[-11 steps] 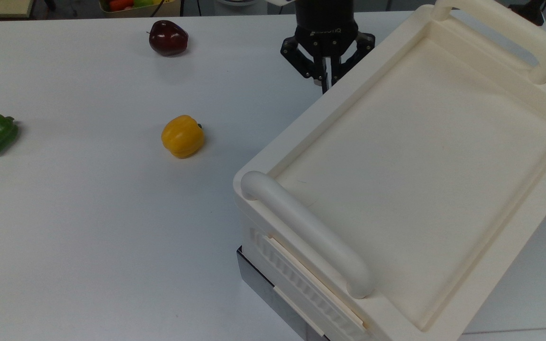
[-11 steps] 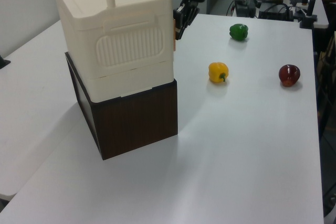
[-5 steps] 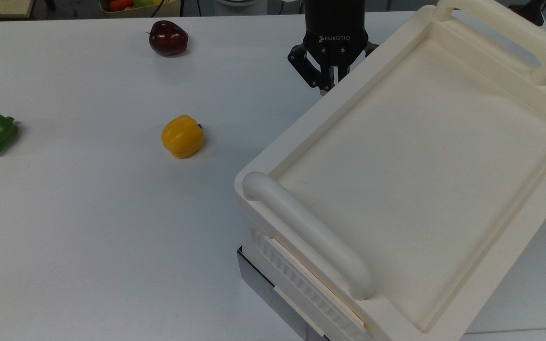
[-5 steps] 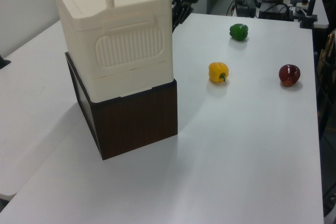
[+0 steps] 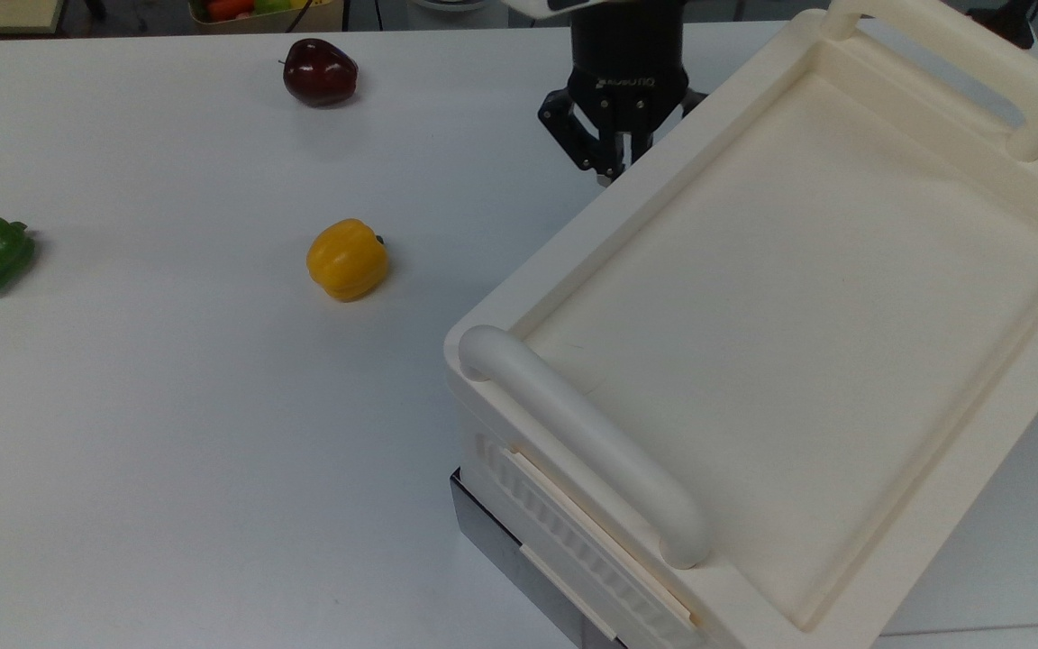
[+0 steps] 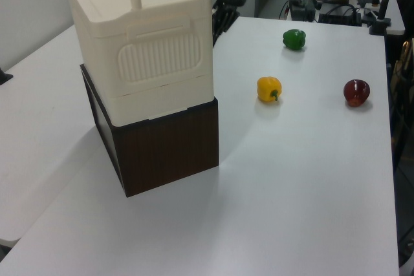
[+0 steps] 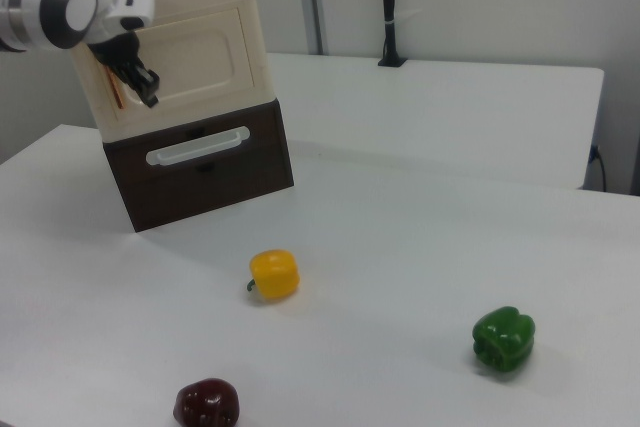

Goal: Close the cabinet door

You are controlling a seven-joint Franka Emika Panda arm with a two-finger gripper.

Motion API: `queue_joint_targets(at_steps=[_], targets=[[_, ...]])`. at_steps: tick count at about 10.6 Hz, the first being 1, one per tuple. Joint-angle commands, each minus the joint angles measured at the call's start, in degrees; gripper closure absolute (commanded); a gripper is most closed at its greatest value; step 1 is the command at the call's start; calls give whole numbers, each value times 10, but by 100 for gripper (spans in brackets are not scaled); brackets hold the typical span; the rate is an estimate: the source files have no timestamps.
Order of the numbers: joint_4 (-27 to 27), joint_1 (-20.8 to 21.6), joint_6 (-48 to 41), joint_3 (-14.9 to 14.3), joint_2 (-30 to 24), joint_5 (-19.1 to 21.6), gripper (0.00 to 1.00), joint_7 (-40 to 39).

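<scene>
Pincer (image 7: 148, 97) was right up at the cabinet door (image 7: 205, 59), fingers drawn together on nothing. Door lay flat against the cabinet's (image 5: 573, 236) face and looked all but home. Its copper handle (image 7: 113, 90) stood upright along the door's edge at the right view's left, long axis vertical. Pincer hung just beside that handle edge, panel stretching away toward the right view's right, so any last press, I reckoned, belonged straight into the face near the handle. Cabinet sat by the worktop's (image 5: 168, 406) edge at the top view's right. Nothing could be made out in its recessed tray top. Dark drawer front (image 7: 200, 162) below was shut, contents hidden. Yellow pepper (image 5: 347, 260) lay well apart, mid-worktop.
</scene>
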Motion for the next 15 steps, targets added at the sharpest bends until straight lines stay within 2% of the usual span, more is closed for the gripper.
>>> queue_joint_targets(at_steps=[1,4,5,6,7,9,10,11,12,15], targets=[[-3,-46,-103,-2,-11,14,88,-66],[-34,-105,-218,-7,-53,11,87,-140],[-44,-139,-247,-7,-71,13,81,-179],[-47,-162,-274,-13,-82,14,70,-202],[-48,-174,-282,-31,-89,13,56,-204],[-69,-165,-282,-80,-102,12,41,-233],[-87,-160,-281,-96,-114,8,25,-248],[-95,-161,-282,-102,-131,6,3,-252],[-99,-168,-284,-107,-146,6,0,-269],[-100,-169,-315,-124,-155,5,0,-296]])
